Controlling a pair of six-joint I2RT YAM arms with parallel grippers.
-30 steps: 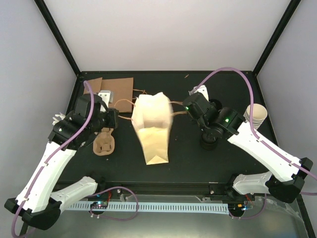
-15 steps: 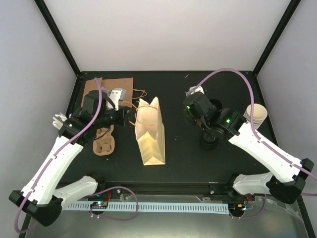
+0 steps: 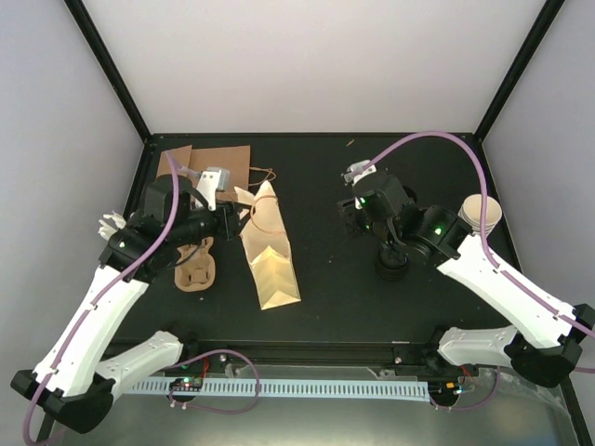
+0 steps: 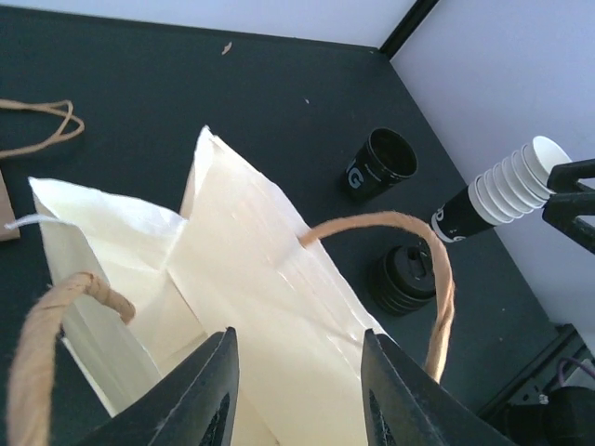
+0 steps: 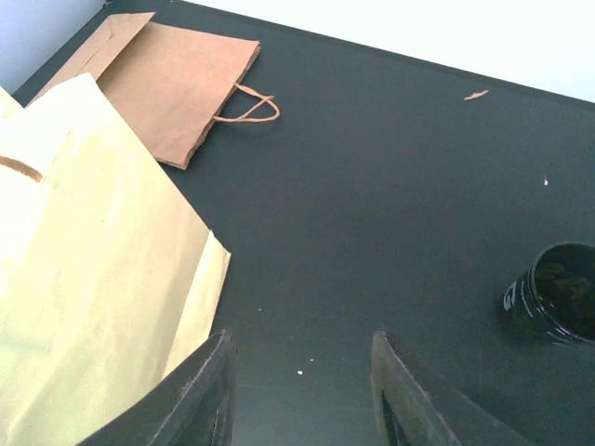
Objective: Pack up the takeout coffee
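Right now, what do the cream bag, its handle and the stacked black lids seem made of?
Cream bag: matte paper, with sharp fold creases. Handle: probably twisted brown paper cord, given its ropey spiral texture. Black lids: likely plastic, smooth with a faint sheen, though small in view.

Showing smooth white shells along the long links of the left arm (image 3: 93,316) and the right arm (image 3: 502,283), turning to black housings at the joints and wrists. Trailing a lilac cable (image 3: 437,137) in a loose loop over each arm. Glowing with small green lights (image 3: 434,226) on the right wrist. Ending in matt black fingers (image 4: 209,390) with rounded tips, and in black bases (image 3: 539,351) at the near end.
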